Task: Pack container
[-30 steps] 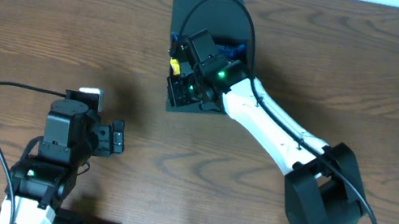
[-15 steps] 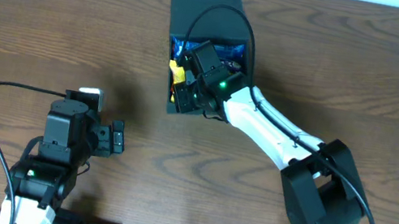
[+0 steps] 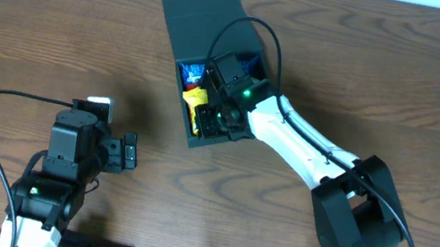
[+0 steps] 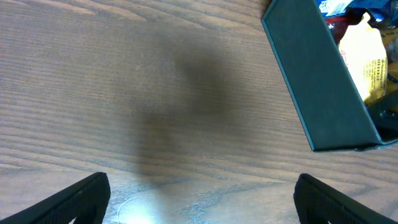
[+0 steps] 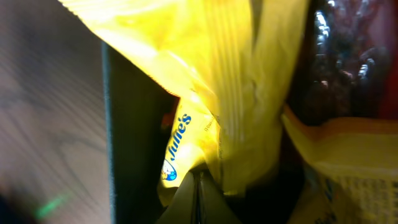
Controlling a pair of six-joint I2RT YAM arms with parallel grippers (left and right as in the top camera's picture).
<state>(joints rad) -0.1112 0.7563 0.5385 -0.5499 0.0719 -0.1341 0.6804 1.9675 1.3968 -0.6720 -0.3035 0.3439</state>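
Two claws: the right gripper (image 3: 217, 118) has its jaws together inside the box against the yellow packet (image 5: 217, 74); I cannot tell whether a fold is nipped. The left gripper (image 4: 202, 184) is spread wide and holds nothing.
Container: the container (image 3: 199, 18) surrounds the right claw, lid open toward 11 o'clock. From the left claw it sits at 1 o'clock, well apart.
Risk: a sideways push could skid the skewed box, and a snagged packet could be dragged out as the claw withdraws.

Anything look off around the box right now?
The container sits skewed on the table, lid flap open, with the right gripper shut inside it against a yellow packet. Nothing has spilled.
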